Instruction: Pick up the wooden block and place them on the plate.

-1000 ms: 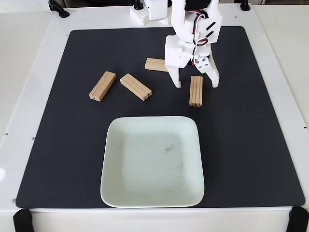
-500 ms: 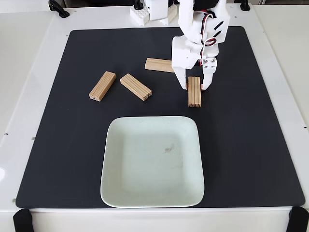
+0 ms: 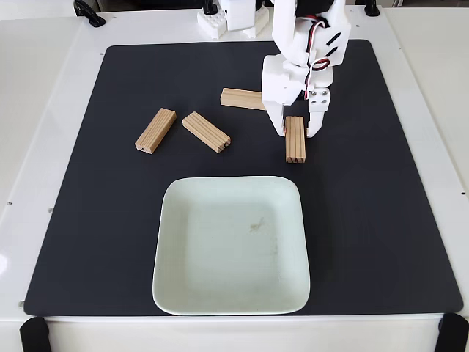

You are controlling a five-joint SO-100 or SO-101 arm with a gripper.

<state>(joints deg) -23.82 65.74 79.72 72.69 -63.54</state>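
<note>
Your white arm (image 3: pixel 300 44) reaches down from the far edge of the worktop (image 3: pixel 44 147), its hand (image 3: pixel 296 133) pointing straight down onto the black mat (image 3: pixel 381 220). The two fingers stand narrow, one on each side of the far end of a wooden block (image 3: pixel 295 139), pressed against it or very nearly so. That block lies flat on the mat, lengthwise toward you, just beyond the plate's far right corner. You can see another block (image 3: pixel 242 98) partly hidden behind the arm, and two more, the grooved block (image 3: pixel 206 132) and the leftmost block (image 3: pixel 155 130), lying at angles to the left. The plate (image 3: pixel 183 293) sits near the mat's front edge.
</note>
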